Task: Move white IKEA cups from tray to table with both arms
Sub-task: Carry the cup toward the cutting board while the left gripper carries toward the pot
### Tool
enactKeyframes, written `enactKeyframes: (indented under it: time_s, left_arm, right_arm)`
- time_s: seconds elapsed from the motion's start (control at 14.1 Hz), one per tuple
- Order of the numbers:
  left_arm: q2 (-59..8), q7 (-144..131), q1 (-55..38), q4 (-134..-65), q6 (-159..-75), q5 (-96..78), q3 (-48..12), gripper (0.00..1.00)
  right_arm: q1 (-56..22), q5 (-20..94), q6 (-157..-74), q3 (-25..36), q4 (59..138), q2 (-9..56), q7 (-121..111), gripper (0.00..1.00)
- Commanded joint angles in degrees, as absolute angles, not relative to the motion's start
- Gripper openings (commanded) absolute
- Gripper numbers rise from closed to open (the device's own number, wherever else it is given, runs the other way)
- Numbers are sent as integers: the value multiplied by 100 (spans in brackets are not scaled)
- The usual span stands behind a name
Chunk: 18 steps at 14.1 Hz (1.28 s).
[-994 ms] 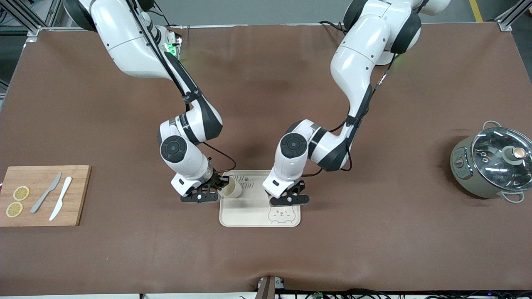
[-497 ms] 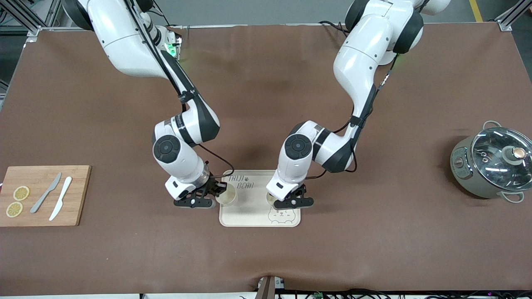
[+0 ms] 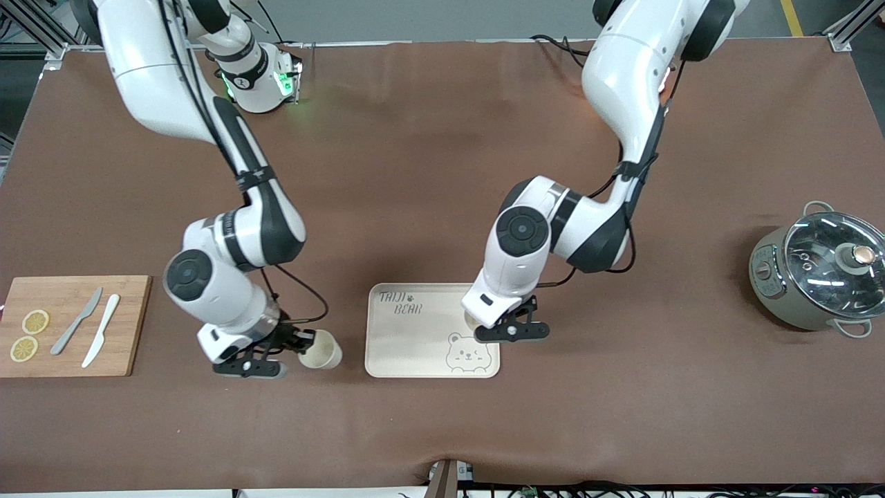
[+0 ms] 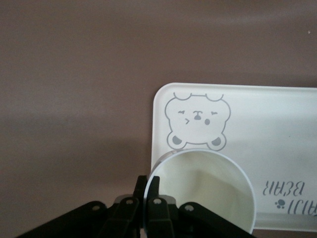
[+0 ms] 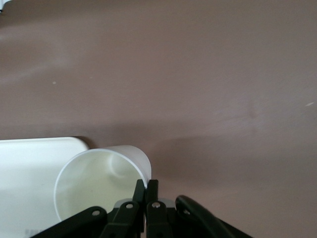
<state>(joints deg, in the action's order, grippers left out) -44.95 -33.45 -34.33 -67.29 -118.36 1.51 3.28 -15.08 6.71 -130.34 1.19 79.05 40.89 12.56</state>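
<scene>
Two white cups are each held by an arm. My right gripper [image 3: 299, 344] is shut on the rim of one white cup [image 3: 320, 351], over the brown mat beside the cream tray [image 3: 408, 353], toward the right arm's end. In the right wrist view the fingers [image 5: 140, 191] pinch that cup's [image 5: 99, 186] wall. My left gripper [image 3: 492, 325] is shut on the other cup [image 3: 471, 320], mostly hidden under its wrist, over the tray's edge at the left arm's end. In the left wrist view that cup [image 4: 208, 191] hangs over the tray [image 4: 267, 114] by the bear drawing.
A wooden cutting board [image 3: 131, 325] with two lemon slices, a grey knife and a white knife lies at the right arm's end. A grey-green pot with a glass lid [image 3: 819, 270] stands at the left arm's end.
My right arm has carried its cup off the tray toward the right arm's end. My left arm has shifted its cup toward the tray's edge at the left arm's end.
</scene>
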Motion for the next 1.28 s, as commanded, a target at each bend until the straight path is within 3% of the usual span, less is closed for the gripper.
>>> enactKeyframes:
  time_s: [0.0,0.21,0.43,0.71,1.21]
  left_arm:
    - [-2835,-2675,-3087,-8897,-12092,89,159,0]
    - [-1524,-2216,-2471,-10979,-13249,35,-201,0]
    - [-985,-1952,-2294,-12293,-14314,35,-237,0]
    - [-739,-1443,-2067,-13199,-15046,35,-246,0]
    - [-229,-336,-1416,-14149,-15082,26,-255,0]
  right_arm:
    - [-1083,607,-12640,26,7770,4052,469,0]
    - [-652,545,-12489,53,7682,4061,-322,0]
    - [-177,212,-12498,70,7682,4078,-1018,0]
    - [342,176,-12533,70,7717,4131,-1773,0]
    - [676,246,-12586,62,7752,4473,-2092,0]
